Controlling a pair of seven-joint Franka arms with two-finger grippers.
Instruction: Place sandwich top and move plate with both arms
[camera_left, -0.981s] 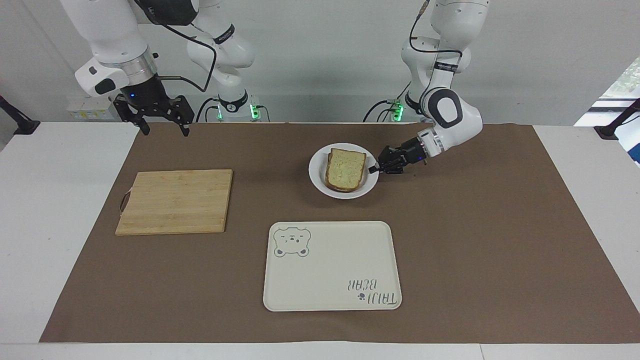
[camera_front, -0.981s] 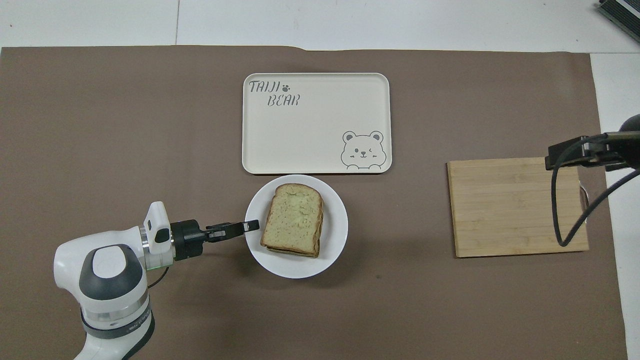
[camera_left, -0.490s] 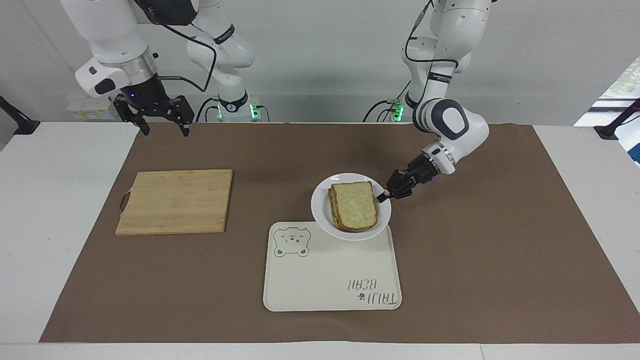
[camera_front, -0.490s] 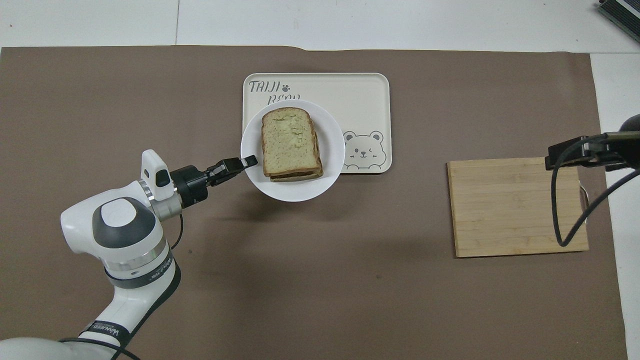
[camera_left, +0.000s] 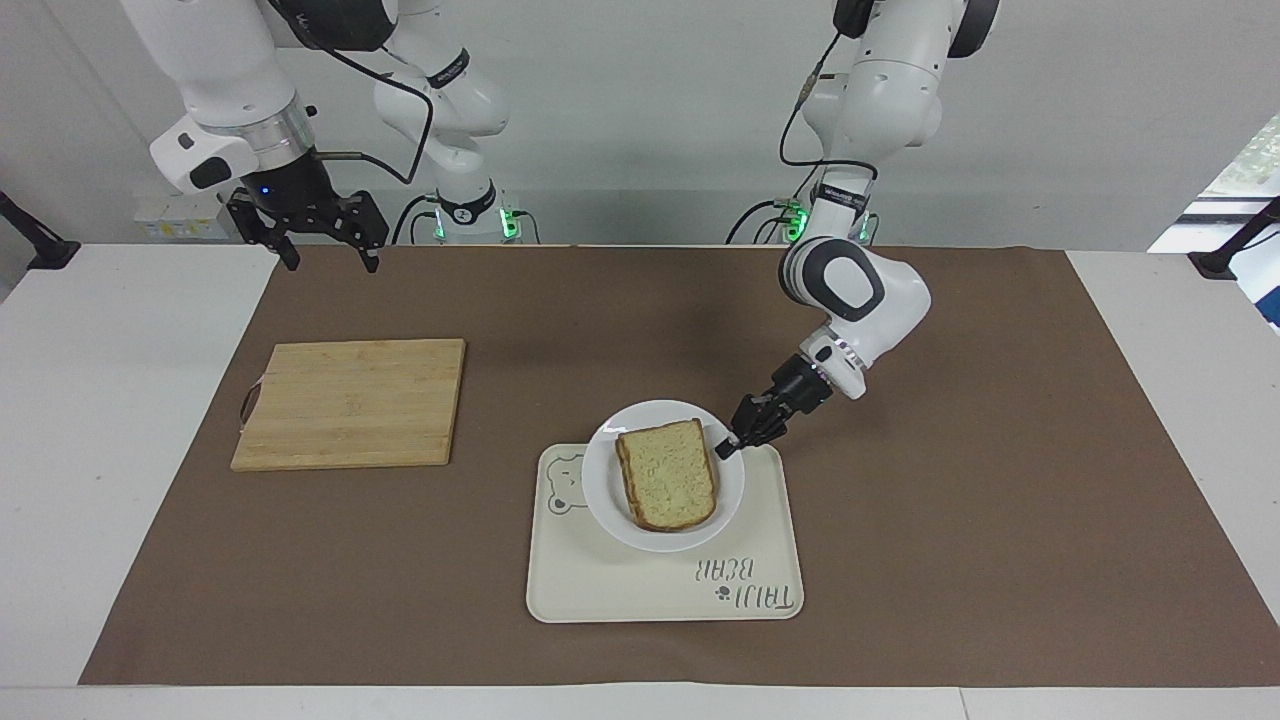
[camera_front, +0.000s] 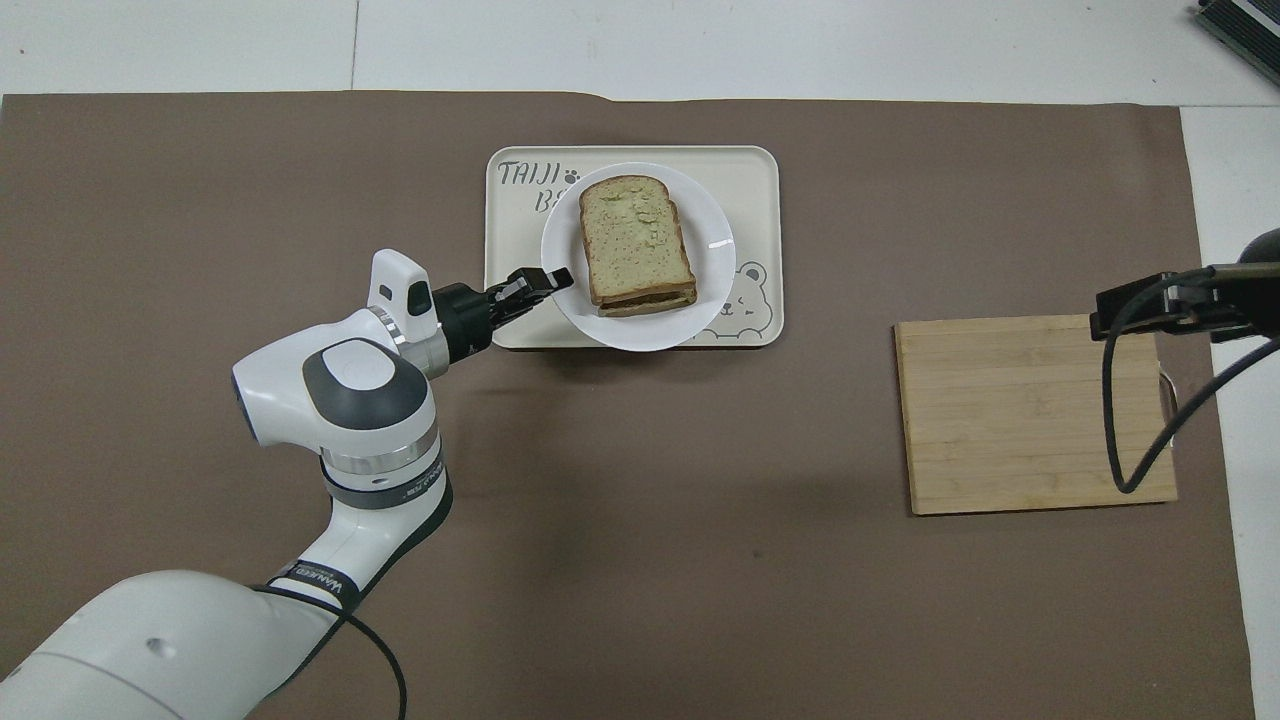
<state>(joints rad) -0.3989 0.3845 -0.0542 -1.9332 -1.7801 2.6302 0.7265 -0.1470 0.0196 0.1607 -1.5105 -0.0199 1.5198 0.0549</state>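
The sandwich top (camera_left: 669, 485) (camera_front: 634, 242), a pale speckled slice with a brown crust, lies on top of the sandwich on the small round white plate (camera_left: 608, 500) (camera_front: 713, 240). My left gripper (camera_left: 728, 443) (camera_front: 556, 281) is shut on the plate's rim at the edge toward the left arm's end and holds the plate over the cream tray (camera_left: 760, 540) (camera_front: 750, 180). My right gripper (camera_left: 318, 248) is open and empty, raised high above the cutting board; it waits.
A bamboo cutting board (camera_left: 350, 402) (camera_front: 1030, 412) lies on the brown mat toward the right arm's end. The cream tray with a bear drawing lies mid-table, farther from the robots. The right arm's black cable (camera_front: 1130, 400) hangs over the board.
My left gripper has carried the plate with the sandwich away from the robots, from the mat to over the tray. The right arm has not moved.
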